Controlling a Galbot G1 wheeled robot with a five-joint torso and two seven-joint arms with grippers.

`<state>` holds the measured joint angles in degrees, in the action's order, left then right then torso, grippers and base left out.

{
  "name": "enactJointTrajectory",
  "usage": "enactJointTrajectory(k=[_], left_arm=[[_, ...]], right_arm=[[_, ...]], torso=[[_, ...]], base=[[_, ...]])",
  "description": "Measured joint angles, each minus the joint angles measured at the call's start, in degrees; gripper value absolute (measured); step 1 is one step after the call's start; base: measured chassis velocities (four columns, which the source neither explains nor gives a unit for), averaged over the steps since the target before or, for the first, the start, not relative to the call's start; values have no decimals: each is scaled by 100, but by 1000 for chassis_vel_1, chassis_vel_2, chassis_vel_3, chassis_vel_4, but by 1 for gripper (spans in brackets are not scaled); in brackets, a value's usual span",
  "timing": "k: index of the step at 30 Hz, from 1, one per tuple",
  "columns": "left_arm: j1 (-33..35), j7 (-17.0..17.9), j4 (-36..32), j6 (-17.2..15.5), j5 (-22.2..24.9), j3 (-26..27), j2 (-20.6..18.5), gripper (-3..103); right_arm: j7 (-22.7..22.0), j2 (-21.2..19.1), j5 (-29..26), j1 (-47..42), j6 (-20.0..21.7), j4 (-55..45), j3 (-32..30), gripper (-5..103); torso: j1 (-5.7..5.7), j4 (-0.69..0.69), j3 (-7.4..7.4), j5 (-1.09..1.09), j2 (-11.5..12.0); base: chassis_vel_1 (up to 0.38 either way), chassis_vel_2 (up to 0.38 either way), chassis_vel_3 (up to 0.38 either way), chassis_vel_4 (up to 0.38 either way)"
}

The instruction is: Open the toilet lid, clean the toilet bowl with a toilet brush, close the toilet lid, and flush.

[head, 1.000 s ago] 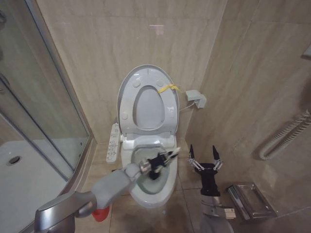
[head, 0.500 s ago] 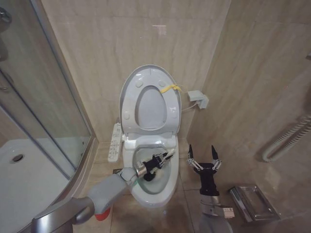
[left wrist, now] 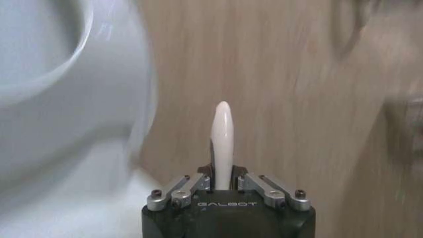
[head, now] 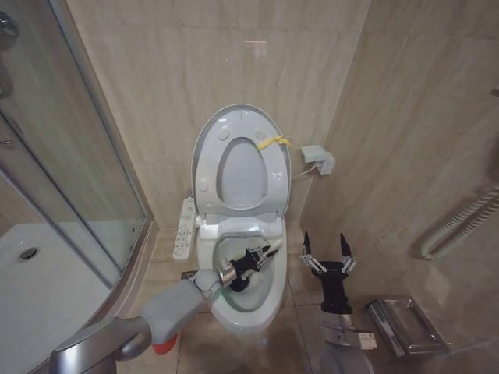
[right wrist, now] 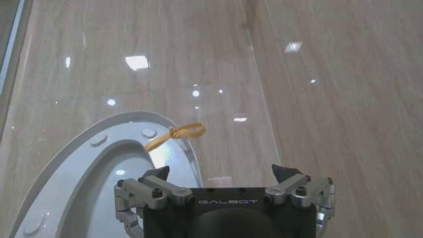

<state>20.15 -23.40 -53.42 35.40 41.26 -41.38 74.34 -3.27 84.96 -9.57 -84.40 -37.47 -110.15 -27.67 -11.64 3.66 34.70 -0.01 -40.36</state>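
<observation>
The toilet lid [head: 207,155] stands upright against the wall with the seat ring raised against it, and a yellow strap [head: 273,142] hangs at its rim. Below it the white toilet bowl [head: 274,295] is uncovered. My left gripper [head: 254,261] reaches over the bowl, shut on the white handle of the toilet brush [head: 273,248]. The brush's dark end points down into the basin. In the left wrist view the handle [left wrist: 223,139] sticks out between the shut fingers [left wrist: 193,183]. My right gripper [head: 328,253] is held open beside the bowl's right side, facing the lid [right wrist: 79,163].
A glass shower door [head: 70,156] and white shower tray [head: 39,280] are on the left. A red holder cup [head: 161,344] stands on the floor by the pedestal. A control panel [head: 184,226] hangs beside the bowl. A metal rack [head: 401,323] and coiled hose [head: 460,222] are on the right.
The head view has shifted slightly. My left gripper with the brush has drawn a little leftward inside the bowl. The right gripper has stayed where it was, open.
</observation>
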Motion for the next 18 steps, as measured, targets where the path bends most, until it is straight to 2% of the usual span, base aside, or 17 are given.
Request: enactJointTrajectory(k=[1, 2, 4, 6, 7, 9, 10, 12, 13, 14, 15, 17, 18], left_arm=[[-78, 4, -192, -13, 20, 9, -10, 18], [-102, -1, -152, -15, -11, -4, -46, 18], [-76, -6, 104, -14, -153, -11, -101, 18], [-5, -26, 625, 24, -448, 35, -153, 18], [-2, -35, 777, 45, -523, 65, -166, 18], [-6, -29, 748, 30, -487, 24, -207, 18], [-16, -8, 587, -10, -393, -33, -220, 18], [-86, 104, -237, -154, -53, -126, -211, 18], [-86, 104, -237, -154, -53, -126, -211, 18], [-98, 141, -610, -199, 118, -172, -192, 18], [-95, 149, -735, -216, 164, -230, -184, 18], [-59, 128, -608, -210, 103, -290, -185, 18], [-5, 90, -309, -165, -22, -293, -172, 18]], right_arm=[[0, 15, 1, 4, -1, -1, 0, 100], [0, 19, -1, -2, -1, -3, 2, 100], [0, 18, -1, -9, -2, -5, 10, 100], [-1, 4, -3, -27, -5, -16, 13, 100], [0, -9, -2, -29, -6, -20, 11, 100], [0, -22, -12, -32, -9, -31, -4, 100], [-2, -28, -23, -32, -9, -30, -26, 100], [-3, -19, -26, -14, -9, -25, -39, 100], [-3, -19, -26, -14, -9, -25, -39, 100], [-3, -7, -24, -13, -9, -25, -40, 100], [-3, 4, -24, -14, -9, -26, -40, 100], [-3, 13, -24, -34, -8, -42, -41, 100], [-4, 14, -24, -44, -7, -67, -38, 100]], torso=[[2, 9, -3, -4, -2], [2, 11, -3, 0, -2], [2, 9, -2, 1, -2], [1, -2, 0, 0, 0], [1, -3, -2, -1, -1], [2, -5, -3, 2, -1], [1, -12, -1, 5, 0], [0, 2, -1, -2, 0], [0, 2, -1, -2, 0], [1, 5, -2, 2, -1], [1, 11, -3, 0, -2], [1, 9, -2, -2, -1], [1, 7, -2, 2, -1]], base=[[0, 0, 0, 0], [0, 0, 0, 0], [0, 0, 0, 0], [0, 0, 0, 0], [0, 0, 0, 0], [0, 0, 0, 0], [0, 0, 0, 0], [0, 0, 0, 0], [0, 0, 0, 0], [0, 0, 0, 0], [0, 0, 0, 0], [-56, -17, -31, -11], [-9, -67, -31, 9]])
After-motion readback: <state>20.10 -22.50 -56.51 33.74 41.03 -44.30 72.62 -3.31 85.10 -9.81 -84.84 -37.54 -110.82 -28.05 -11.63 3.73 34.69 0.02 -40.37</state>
